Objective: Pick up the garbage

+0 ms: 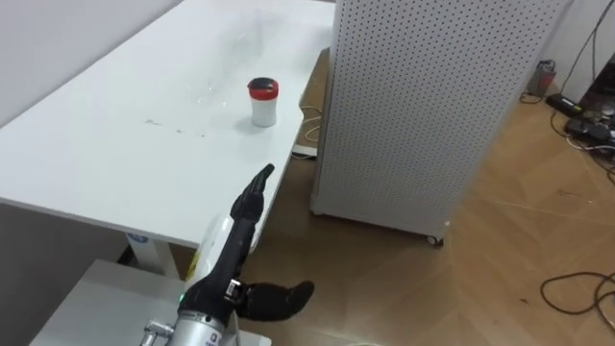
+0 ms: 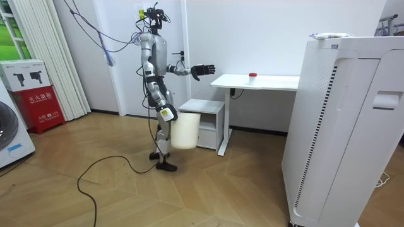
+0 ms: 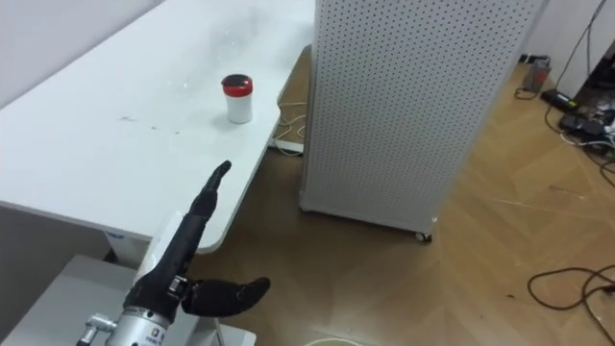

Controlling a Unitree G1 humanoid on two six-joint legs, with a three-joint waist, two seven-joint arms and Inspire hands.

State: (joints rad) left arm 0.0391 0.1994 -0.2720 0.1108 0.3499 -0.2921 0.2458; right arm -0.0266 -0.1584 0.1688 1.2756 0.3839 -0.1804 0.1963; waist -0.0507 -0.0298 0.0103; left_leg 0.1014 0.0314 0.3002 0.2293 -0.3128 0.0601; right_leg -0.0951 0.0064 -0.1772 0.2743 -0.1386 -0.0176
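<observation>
The robot stands at the near end of the white surface (image 1: 106, 154), beside a low cabinet (image 2: 208, 116). Its left hand (image 1: 233, 264) is stretched out over the surface's edge, fingers straight and thumb apart, holding nothing. The garbage, a small white cup with a red lid (image 1: 262, 102), stands upright near the surface's right edge, well ahead of those fingertips and untouched. Down at its side, the right hand (image 2: 166, 114) is at the rim of a white bin (image 2: 185, 131) and is clamped there. So the job looks barely begun: reach, grasp and drop into the bin all remain.
</observation>
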